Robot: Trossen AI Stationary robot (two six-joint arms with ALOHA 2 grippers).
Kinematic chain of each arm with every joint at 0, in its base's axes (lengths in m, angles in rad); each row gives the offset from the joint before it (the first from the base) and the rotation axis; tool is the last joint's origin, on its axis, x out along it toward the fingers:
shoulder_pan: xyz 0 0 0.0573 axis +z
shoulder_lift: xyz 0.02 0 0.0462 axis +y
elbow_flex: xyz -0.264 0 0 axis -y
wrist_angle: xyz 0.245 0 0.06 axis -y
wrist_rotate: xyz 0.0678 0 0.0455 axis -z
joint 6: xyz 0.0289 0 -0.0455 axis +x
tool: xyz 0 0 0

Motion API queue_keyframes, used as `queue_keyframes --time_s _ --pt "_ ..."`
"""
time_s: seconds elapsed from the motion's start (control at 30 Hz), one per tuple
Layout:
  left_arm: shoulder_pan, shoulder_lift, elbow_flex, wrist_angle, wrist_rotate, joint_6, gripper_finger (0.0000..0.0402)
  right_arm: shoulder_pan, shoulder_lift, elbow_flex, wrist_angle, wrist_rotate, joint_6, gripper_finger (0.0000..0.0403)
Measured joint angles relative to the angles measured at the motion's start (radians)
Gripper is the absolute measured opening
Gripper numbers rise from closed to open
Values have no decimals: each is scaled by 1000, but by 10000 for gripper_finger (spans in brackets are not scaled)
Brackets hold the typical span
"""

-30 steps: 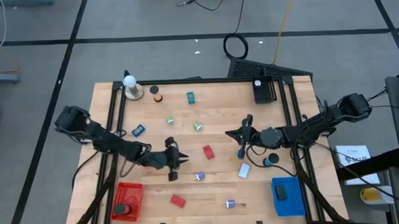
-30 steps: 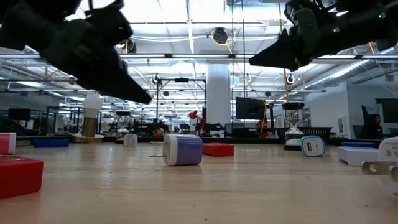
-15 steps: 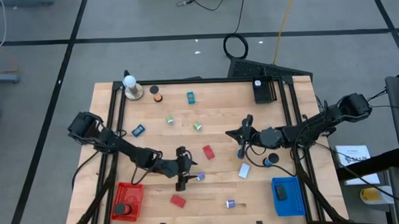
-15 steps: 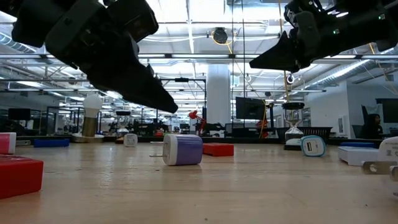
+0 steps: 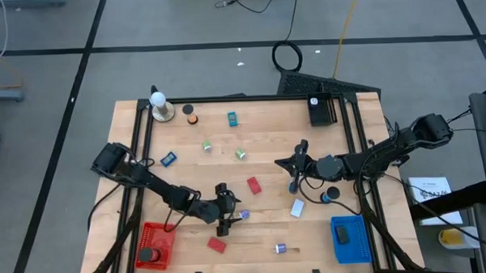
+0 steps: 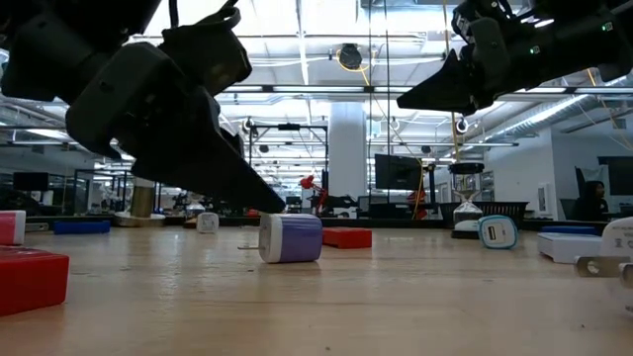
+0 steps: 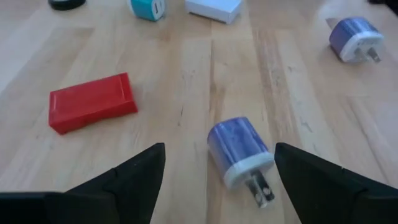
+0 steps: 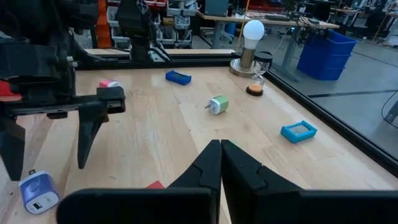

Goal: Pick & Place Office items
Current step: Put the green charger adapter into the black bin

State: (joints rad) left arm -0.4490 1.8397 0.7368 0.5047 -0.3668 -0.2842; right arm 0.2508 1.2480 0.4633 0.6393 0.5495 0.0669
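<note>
Left pincer (image 5: 227, 217) spread wide, low over the worktop (image 5: 267, 144), straddling the purple-and-white plug adapter (image 7: 239, 149) without touching it; adapter on its side, prongs showing, at about 5 o'clock from worktop centre. Red block (image 7: 92, 102) just beyond, near 10 o'clock of the adapter in the wrist view. Second purple adapter (image 7: 354, 38) farther off. Right pincer (image 5: 293, 172) closed, empty, hanging above the worktop at 3 o'clock of centre. No readable writing or brands on any item.
</note>
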Motion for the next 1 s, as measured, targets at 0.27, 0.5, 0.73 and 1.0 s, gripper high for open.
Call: queue_keyframes --time_s 0.27,0.5,0.73,1.0 --pt "42 -44 -25 43 55 212 238 0 0 1 -7 0 40 4" --pt "123 -79 -107 180 131 330 111 -4 49 54 -54 56 82 4" --pt "217 -122 -335 518 168 340 9 -93 266 220 -88 38 122 29" --pt "281 -122 -527 853 175 297 25 -227 480 442 -270 -110 268 139"
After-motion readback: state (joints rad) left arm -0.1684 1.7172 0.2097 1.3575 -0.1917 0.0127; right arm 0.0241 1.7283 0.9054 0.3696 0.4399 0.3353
